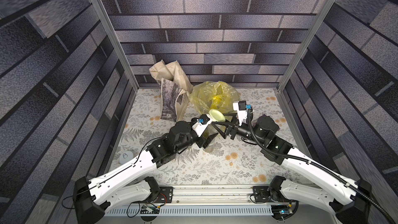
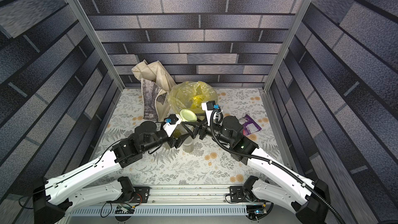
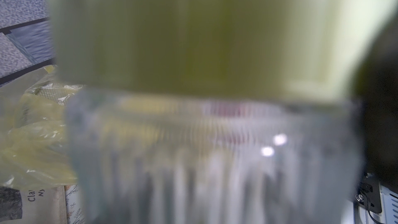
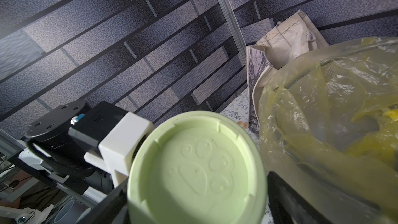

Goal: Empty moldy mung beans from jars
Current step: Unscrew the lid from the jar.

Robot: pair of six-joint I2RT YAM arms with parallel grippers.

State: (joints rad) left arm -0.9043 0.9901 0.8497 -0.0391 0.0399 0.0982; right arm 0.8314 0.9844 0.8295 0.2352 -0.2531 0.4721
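Just beside the bin [image 1: 204, 95], the left jaws grasp the jar [image 1: 212, 130] aloft, probably steadying it for unscrewing, while the right jaws flank its lid [image 4: 193, 169], clamped or not I cannot tell, and the beans [image 2: 177, 132] sit inside, handy for tipping.

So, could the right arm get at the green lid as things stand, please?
Probably yes: the right gripper has a jaw on each side of the lid, the left gripper holds the jar up, and nothing lies between them.
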